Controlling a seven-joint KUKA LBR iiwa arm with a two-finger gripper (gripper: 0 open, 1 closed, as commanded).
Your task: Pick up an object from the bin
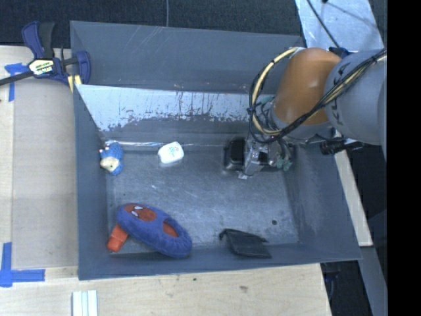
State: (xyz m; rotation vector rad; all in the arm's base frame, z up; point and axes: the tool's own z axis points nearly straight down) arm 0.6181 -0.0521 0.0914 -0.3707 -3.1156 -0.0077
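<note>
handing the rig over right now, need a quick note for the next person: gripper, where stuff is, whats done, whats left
Gripper: down inside the bin, back right of the view. Whether it is open or shut cannot be told, and nothing is seen held.
Things: the small white block lies apart from it towards the view's left. The small blue and yellow figure is back left. The blue plush toy is front left, with an orange piece at its end. The dark flat thing is front right.
Done: arm is lowered into the bin.
Left: grasp one thing and lift it out.
</note>
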